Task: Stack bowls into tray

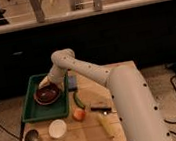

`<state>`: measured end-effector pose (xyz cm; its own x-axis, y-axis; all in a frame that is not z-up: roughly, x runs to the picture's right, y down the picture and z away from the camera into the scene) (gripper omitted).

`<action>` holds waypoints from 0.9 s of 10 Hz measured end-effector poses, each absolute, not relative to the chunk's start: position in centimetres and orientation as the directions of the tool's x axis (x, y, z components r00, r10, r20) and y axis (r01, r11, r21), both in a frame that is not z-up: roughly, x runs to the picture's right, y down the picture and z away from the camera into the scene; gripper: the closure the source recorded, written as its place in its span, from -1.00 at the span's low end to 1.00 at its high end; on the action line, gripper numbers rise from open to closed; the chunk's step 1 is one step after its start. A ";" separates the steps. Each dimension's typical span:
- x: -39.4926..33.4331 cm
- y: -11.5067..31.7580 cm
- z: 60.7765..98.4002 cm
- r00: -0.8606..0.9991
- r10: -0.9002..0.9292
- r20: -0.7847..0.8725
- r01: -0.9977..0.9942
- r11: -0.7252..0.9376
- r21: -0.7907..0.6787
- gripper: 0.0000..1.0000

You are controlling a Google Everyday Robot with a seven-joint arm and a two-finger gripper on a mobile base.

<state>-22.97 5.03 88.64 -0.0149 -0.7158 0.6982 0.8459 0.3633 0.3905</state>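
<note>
A dark red bowl (46,94) with an orange-red outside lies inside the green tray (33,113) at the left of the wooden table, near the tray's middle. My gripper (52,84) is at the bowl's far right rim, above the tray. The white arm reaches to it from the lower right and bends at the elbow. I see no other bowl of that kind.
In front of the tray stand a white cup (57,129) and a metal cup (32,137). An orange fruit (79,115), a green vegetable (78,99), a dark utensil (100,108) and a yellow item (106,125) lie right of it. A dark counter stands behind.
</note>
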 end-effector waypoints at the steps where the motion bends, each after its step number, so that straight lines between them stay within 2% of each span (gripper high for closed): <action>1: -23.1 4.9 88.4 -0.014 -0.720 0.694 0.845 0.362 0.393 -0.60; 9: -22.9 2.6 87.0 0.006 -0.759 0.651 0.843 0.354 0.405 -0.60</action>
<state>-22.89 2.55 86.97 0.0062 -0.7592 0.6508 0.8433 0.3537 0.4046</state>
